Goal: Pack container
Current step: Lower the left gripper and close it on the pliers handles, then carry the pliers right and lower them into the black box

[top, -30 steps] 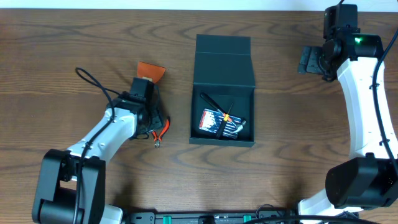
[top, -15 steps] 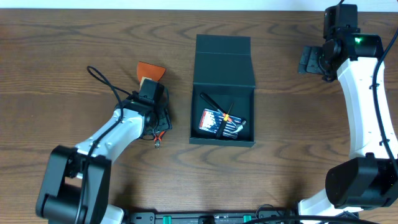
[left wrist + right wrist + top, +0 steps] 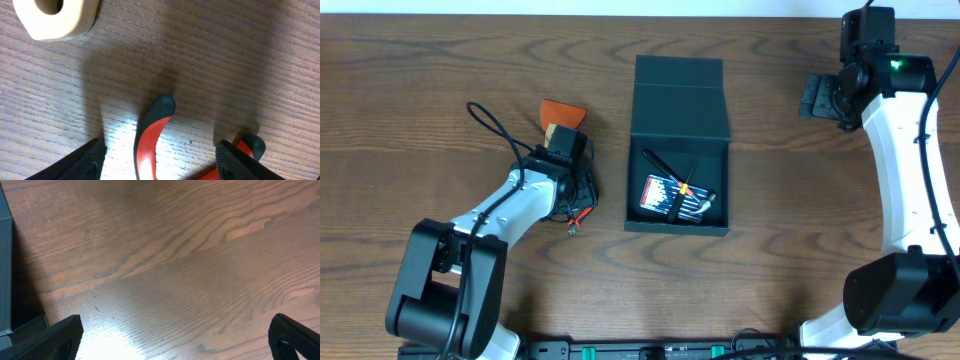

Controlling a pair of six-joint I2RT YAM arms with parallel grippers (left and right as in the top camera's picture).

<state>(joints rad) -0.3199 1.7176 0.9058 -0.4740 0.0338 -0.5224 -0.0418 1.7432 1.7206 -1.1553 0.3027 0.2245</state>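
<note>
Dark wood bench | teal-green matte cardboard container open at bench centre | left pincer apart, straddling red-and-black-handled pliers | right pincer apart, empty, far-right edge | step: grasping pliers; next: close, lift into container

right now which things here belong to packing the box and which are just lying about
In the job: container, tool set inside it, red-handled pliers under the open left gripper.
Lying about: orange-and-beige tool, untouched, though it may get packed later; right gripper, open, holding nothing.

container: dark teal | pliers: red-black handles | table: brown (wood grain)
</note>
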